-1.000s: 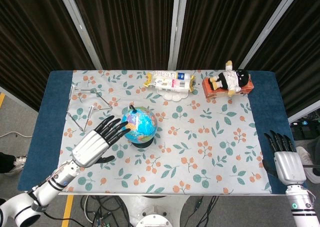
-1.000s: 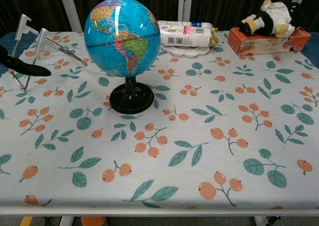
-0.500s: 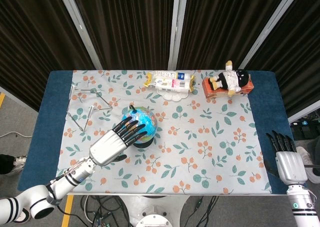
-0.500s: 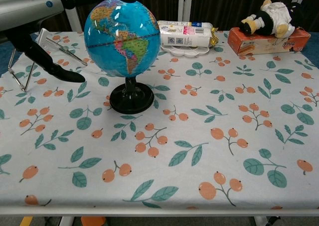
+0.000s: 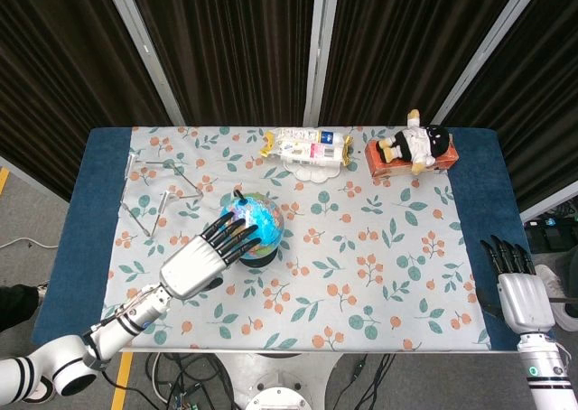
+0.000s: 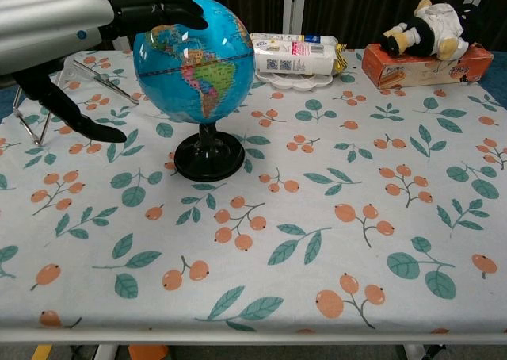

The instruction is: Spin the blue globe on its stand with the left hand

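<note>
The blue globe (image 5: 256,222) (image 6: 198,61) stands upright on its black round stand (image 6: 209,156) left of the table's middle. My left hand (image 5: 200,258) (image 6: 59,15) reaches in from the lower left, fingers extended and apart, and its black fingertips (image 6: 178,9) rest on the globe's upper left side. It holds nothing. My right hand (image 5: 518,288) hangs at the table's right front corner, fingers straight and empty, well away from the globe.
A metal folding rack (image 5: 149,198) (image 6: 47,74) lies at the left. A packaged item on a white plate (image 5: 307,148) (image 6: 295,55) sits at the back middle. A plush toy on an orange box (image 5: 414,148) (image 6: 432,39) is at the back right.
My left hand moved right from beside the globe until its fingertips lie on the globe's top. The map has not shifted, so the globe has not turned. The right hand stayed still.
</note>
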Robot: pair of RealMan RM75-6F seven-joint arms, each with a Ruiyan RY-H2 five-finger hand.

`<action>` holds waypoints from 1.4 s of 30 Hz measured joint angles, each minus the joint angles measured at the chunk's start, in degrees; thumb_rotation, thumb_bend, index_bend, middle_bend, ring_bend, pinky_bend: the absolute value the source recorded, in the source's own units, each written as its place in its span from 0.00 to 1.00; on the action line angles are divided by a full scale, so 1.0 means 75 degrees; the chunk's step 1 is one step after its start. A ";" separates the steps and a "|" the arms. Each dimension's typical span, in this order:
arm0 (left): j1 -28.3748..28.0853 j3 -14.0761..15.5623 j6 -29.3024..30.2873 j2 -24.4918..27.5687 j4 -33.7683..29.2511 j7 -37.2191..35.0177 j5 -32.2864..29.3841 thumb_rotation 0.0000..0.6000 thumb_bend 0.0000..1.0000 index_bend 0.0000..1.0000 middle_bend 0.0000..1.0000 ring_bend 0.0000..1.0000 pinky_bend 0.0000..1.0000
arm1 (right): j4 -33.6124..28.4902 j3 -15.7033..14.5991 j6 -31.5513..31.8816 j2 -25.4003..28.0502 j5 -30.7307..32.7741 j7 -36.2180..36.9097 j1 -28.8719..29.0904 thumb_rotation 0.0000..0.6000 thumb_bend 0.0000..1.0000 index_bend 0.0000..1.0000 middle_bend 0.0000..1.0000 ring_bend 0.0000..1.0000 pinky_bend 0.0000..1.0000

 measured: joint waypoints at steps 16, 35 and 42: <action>0.0386 0.0360 0.0415 0.0310 0.0135 0.0020 -0.0189 1.00 0.06 0.08 0.15 0.00 0.00 | 0.0001 -0.0012 -0.0012 -0.0008 0.0007 -0.0028 -0.0005 1.00 0.29 0.00 0.00 0.00 0.00; 0.0698 0.0318 0.1419 0.0581 0.0251 -0.0319 0.0228 1.00 0.06 0.08 0.08 0.00 0.00 | 0.0012 -0.0022 -0.0044 -0.0044 0.0031 -0.0080 -0.0002 1.00 0.29 0.00 0.00 0.00 0.00; 0.0261 0.0264 0.1120 0.0315 0.0187 -0.0327 0.0645 1.00 0.06 0.08 0.07 0.00 0.00 | 0.0059 -0.0018 -0.0077 -0.0068 0.0049 -0.0025 0.0007 1.00 0.29 0.00 0.00 0.00 0.00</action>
